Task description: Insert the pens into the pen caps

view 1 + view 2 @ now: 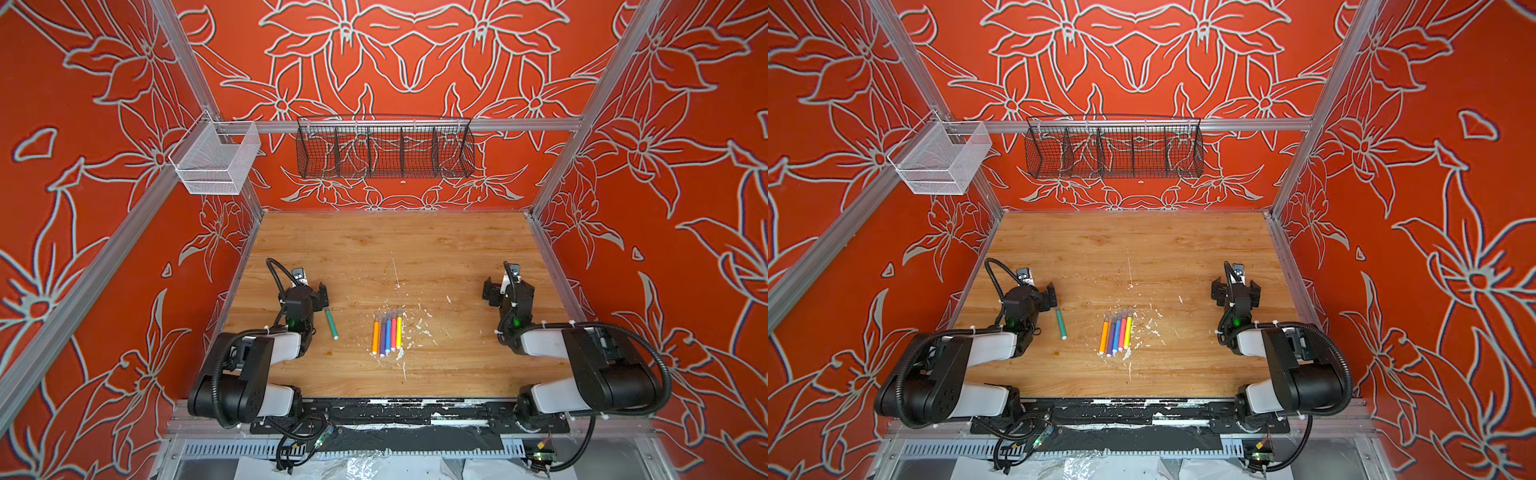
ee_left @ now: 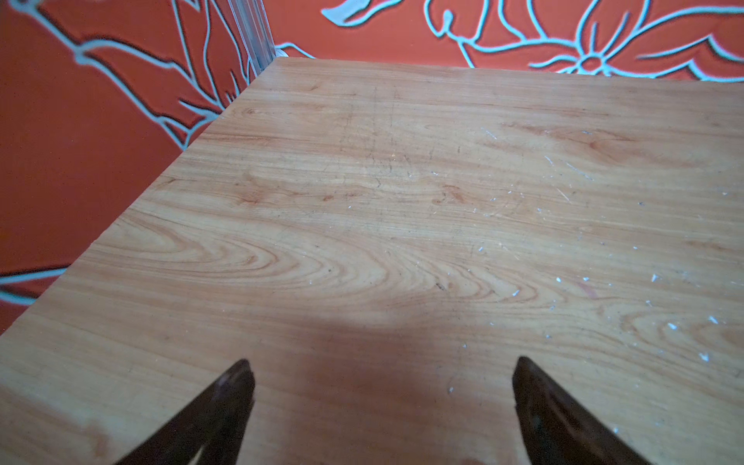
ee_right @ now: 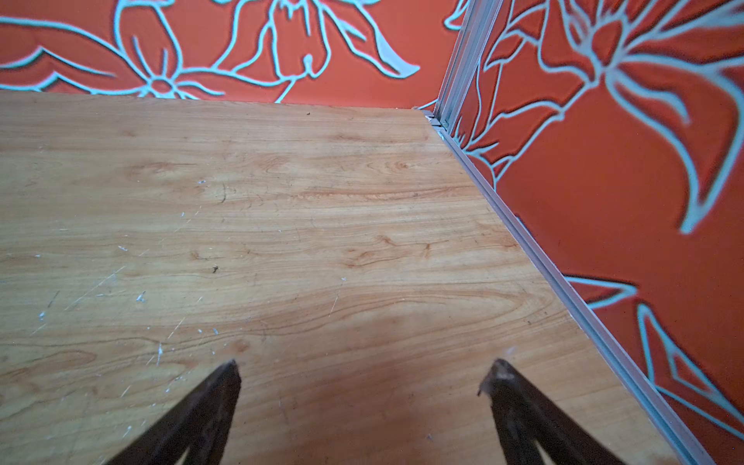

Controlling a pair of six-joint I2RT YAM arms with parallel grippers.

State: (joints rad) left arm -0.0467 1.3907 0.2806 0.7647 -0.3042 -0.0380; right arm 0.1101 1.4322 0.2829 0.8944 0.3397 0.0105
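Five pens lie side by side near the middle of the wooden table: orange, purple, blue, pink-red and yellow. In both top views their far ends look clear, like pen caps, too small to tell whether fitted. A green pen lies alone to their left, just to the right of my left gripper. This gripper is open and holds nothing. My right gripper is open and holds nothing at the right side, far from the pens. Each wrist view shows spread fingertips over bare wood, no pens.
White flecks dot the wood right of the pen row. A black wire basket hangs on the back rail and a white mesh basket at the left corner. Red patterned walls enclose three sides.
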